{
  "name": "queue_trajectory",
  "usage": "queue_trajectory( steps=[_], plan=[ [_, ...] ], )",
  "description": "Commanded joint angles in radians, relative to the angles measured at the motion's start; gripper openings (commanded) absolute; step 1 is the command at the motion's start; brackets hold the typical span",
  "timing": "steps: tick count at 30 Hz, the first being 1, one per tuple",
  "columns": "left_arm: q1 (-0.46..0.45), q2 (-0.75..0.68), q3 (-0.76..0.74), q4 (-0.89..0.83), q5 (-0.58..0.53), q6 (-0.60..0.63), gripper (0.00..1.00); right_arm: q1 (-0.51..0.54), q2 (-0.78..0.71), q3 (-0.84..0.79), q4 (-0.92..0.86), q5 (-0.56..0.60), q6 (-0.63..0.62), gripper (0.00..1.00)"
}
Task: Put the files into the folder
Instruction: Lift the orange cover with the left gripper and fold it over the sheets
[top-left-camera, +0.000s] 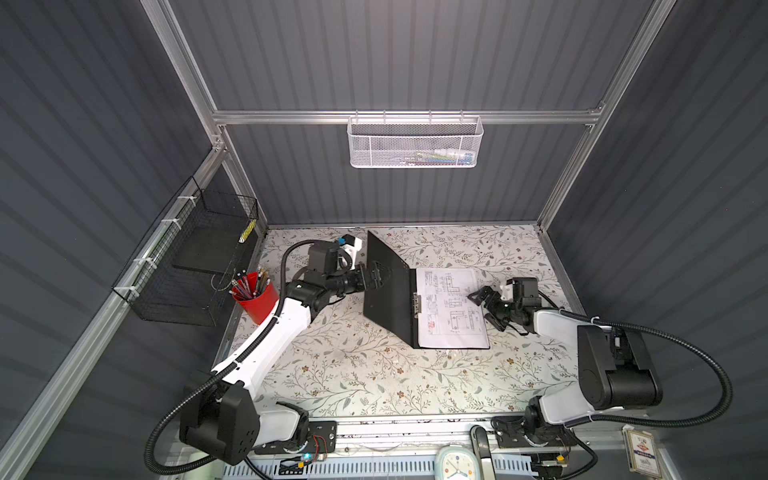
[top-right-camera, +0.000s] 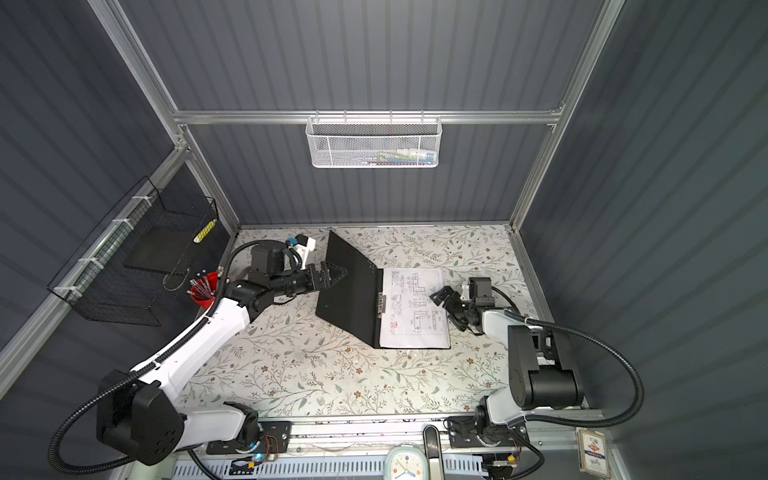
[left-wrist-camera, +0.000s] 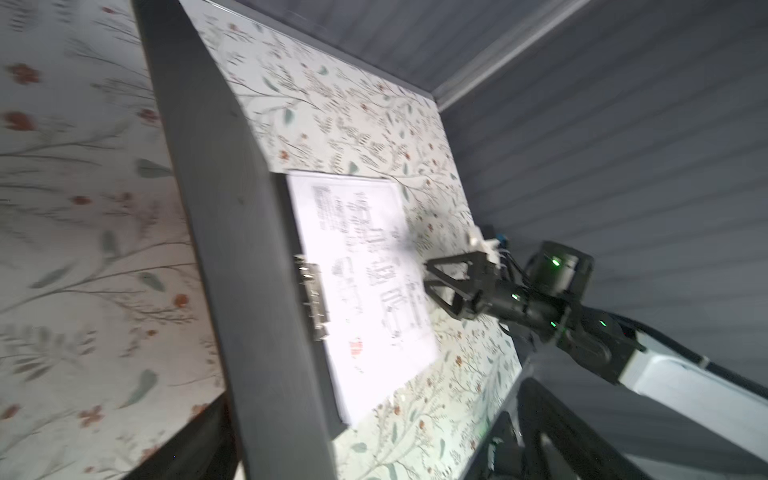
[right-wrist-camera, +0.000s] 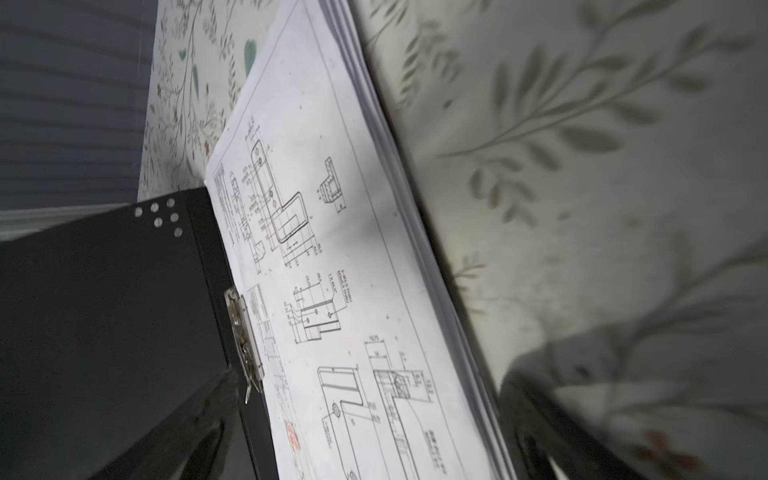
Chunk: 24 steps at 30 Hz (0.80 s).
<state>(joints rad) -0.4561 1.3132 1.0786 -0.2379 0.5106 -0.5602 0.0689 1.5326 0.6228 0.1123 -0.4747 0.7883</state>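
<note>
On the floral table (top-left-camera: 353, 374), left to right: the red pencil cup (top-left-camera: 255, 297) stands clear as my left gripper (top-left-camera: 382, 275), fingers spread and grasping nothing, sits at the raised cover of the folder (top-left-camera: 386, 303). Beside the metal clip (top-left-camera: 417, 304), the files (top-left-camera: 451, 307) lie stacked on the folder's right half, with my right gripper (top-left-camera: 478, 307), also spread and empty, at their outer edge. By my reckoning only shutting the cover is left, and that right gripper stands in its path.
</note>
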Motion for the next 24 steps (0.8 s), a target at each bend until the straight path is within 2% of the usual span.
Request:
queue_trajectory(
  steps=[1,7,11,16,18,21,24],
  plan=[
    [-0.083,0.002,0.033,-0.078,0.019,0.002,1.0,0.069,0.052,-0.021,-0.039,-0.013,0.096,0.99],
    [-0.245,0.071,0.081,-0.038,-0.054,-0.01,1.0,0.145,0.023,-0.02,0.053,0.038,0.226,0.99],
    [-0.333,0.158,0.106,0.036,-0.074,-0.036,1.0,0.057,-0.104,-0.055,-0.002,0.092,0.251,0.99],
    [-0.435,0.296,0.156,0.115,-0.086,-0.07,1.0,-0.064,-0.304,-0.034,-0.194,0.181,0.172,0.99],
    [-0.479,0.37,0.187,0.152,-0.063,-0.09,1.0,-0.104,-0.35,-0.026,-0.237,0.175,0.144,0.99],
    [-0.497,0.411,0.217,0.179,-0.037,-0.111,1.0,-0.129,-0.375,-0.016,-0.268,0.148,0.097,0.99],
    [-0.429,0.338,0.17,0.173,-0.083,-0.079,1.0,-0.115,-0.368,-0.01,-0.261,0.068,0.055,0.99]
  ],
)
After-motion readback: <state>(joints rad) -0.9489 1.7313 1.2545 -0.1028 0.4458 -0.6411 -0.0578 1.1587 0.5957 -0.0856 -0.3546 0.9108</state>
